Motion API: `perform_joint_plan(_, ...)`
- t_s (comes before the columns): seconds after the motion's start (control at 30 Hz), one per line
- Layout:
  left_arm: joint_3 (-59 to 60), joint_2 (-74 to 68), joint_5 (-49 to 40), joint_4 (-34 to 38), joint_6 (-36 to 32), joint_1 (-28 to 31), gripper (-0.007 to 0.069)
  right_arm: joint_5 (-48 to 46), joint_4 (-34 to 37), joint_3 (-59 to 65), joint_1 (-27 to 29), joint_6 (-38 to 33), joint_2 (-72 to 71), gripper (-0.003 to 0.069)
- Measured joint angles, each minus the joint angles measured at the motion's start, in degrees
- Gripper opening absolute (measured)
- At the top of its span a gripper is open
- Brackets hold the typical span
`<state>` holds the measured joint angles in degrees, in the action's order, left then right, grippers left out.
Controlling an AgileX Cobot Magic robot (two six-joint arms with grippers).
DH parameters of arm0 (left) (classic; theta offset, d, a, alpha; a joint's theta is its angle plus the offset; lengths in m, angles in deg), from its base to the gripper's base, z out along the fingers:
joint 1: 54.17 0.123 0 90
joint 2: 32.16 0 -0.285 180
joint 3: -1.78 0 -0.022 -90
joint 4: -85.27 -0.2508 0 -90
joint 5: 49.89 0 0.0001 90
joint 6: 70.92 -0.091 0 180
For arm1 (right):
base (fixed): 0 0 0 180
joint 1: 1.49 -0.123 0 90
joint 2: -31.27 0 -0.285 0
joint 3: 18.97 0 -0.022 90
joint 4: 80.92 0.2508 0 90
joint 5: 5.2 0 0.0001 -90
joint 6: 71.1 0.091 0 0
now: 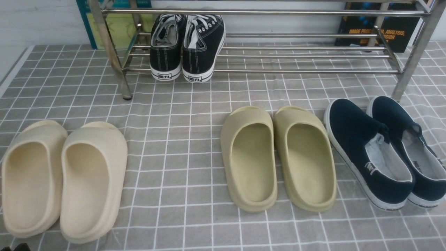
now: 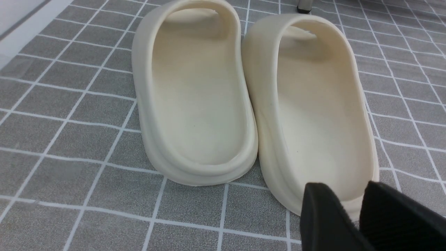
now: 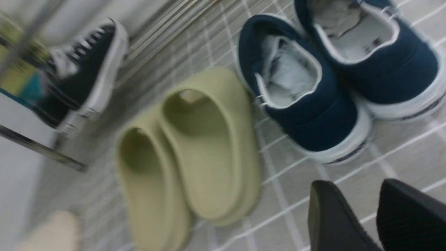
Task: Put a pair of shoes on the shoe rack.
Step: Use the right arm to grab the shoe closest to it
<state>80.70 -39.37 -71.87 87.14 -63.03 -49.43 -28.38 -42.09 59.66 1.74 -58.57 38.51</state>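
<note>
Near left on the grey checked cloth (image 1: 174, 139): a pair of cream slippers (image 1: 64, 181), side by side and touching, toes pointing far. Close to the heel of the right-hand one, hovering, the left gripper (image 2: 348, 198), black fingers a little apart and holding nothing. Farther back, spanning almost the whole width, the shoe rack (image 1: 264, 12) of shiny metal tubes, with a pair of black sneakers (image 1: 187, 45) parked on its low shelf toward the left end, heels facing near, white laces showing. In the middle of the cloth, in front of the rack, a pair of olive slippers (image 1: 278, 157), touching each other. Just beside them to the right, down on the cloth before the rack's right end, the pair of navy shoes (image 1: 383, 150), side by side, toes angled far and left, white soles, pale grey lining. Near their heels, the right gripper (image 3: 355, 198), fingers likewise parted with bare cloth showing between, gripping nothing.
</note>
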Motion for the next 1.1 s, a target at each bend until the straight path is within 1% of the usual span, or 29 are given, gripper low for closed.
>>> perform_joint_plan(0.03, 0.0, 0.0, 0.0, 0.0, 0.0, 0.0, 0.0187, -0.1, 5.8, 0.1, 0.0, 1.1, 0.0, 0.0239)
perform_joint_plan(0.07, 0.0, 0.0, 0.0, 0.0, 0.0, 0.0, 0.0187, -0.1, 6.5, 0.1, 0.0, 1.1, 0.0, 0.0239)
perform_joint_plan(0.1, 0.0, 0.0, 0.0, 0.0, 0.0, 0.0, 0.0188, 0.4, 9.8, 0.1, 0.0, 1.3, 0.0, 0.0239)
perform_joint_plan(0.17, 0.0, 0.0, 0.0, 0.0, 0.0, 0.0, 0.019, 1.4, 12.4, 0.1, 0.0, 0.8, 0.0, 0.0239)
perform_joint_plan(0.43, 0.0, 0.0, 0.0, 0.0, 0.0, 0.0, 0.0198, 7.3, 13.4, 0.1, 0.0, -7.3, 0.0, 0.0239)
perform_joint_plan(0.5, 0.0, 0.0, 0.0, 0.0, 0.0, 0.0, 0.02, 9.5, 13.4, 0.0, 0.0, -10.9, 0.0, 0.0239)
perform_joint_plan(0.53, 0.0, 0.0, 0.0, 0.0, 0.0, 0.0, 0.02, 9.7, 13.4, -0.1, 0.0, -11.2, 0.0, 0.0239)
perform_joint_plan(0.57, 0.0, 0.0, 0.0, 0.0, 0.0, 0.0, 0.0202, 9.8, 13.1, -1.2, 0.0, -14.5, 0.0, 0.0239)
perform_joint_plan(0.6, 0.0, 0.0, 0.0, 0.0, 0.0, 0.0, 0.0202, 9.8, 13.0, -1.6, 0.0, -15.2, 0.0, 0.0239)
perform_joint_plan(0.63, 0.0, 0.0, 0.0, 0.0, 0.0, 0.0, 0.0204, 9.5, 12.3, -3.6, 0.0, -17.6, 0.1, 0.0233)
perform_joint_plan(0.67, 0.0, 0.0, 0.0, 0.0, 0.0, 0.0, 0.0204, 9.3, 12.0, -4.0, 0.0, -18.4, 0.2, 0.0227)
perform_joint_plan(0.73, 0.0, 0.0, 0.0, 0.0, 0.0, 0.0, 0.0206, 7.3, 9.4, -9.3, 0.0, -22.6, 3.1, 0.0165)
perform_joint_plan(0.8, 0.0, 0.0, 0.0, 0.0, 0.0, 0.0, 0.0206, 5.0, 6.7, -13.2, 0.0, -24.4, 6.7, 0.0114)
perform_joint_plan(0.87, 0.0, 0.0, 0.0, 0.0, 0.0, 0.0, 0.0207, 0.7, 1.0, -19.2, 0.0, -25.6, 13.6, 0.0025)
perform_joint_plan(0.9, 0.0, 0.0, 0.0, 0.0, 0.0, 0.0, 0.0207, -1.7, -1.1, -22.2, 0.0, -25.9, 16.2, 0.0004)
perform_joint_plan(0.97, 0.0, 0.0, 0.0, 0.0, 0.0, 0.0, 0.0207, -7.2, -6.4, -27.8, 0.0, -26.2, 22.3, -0.0004)
perform_joint_plan(1.07, 0.0, 0.0, 0.0, 0.0, 0.0, 0.0, 0.0207, -19.6, -16.5, -38.3, 0.0, -26.4, 34.9, -0.0004)
perform_joint_plan(1.1, 0.0, 0.0, 0.0, 0.0, 0.0, 0.0, 0.0207, -21.3, -17.1, -38.9, 0.0, -26.4, 35.7, -0.0004)
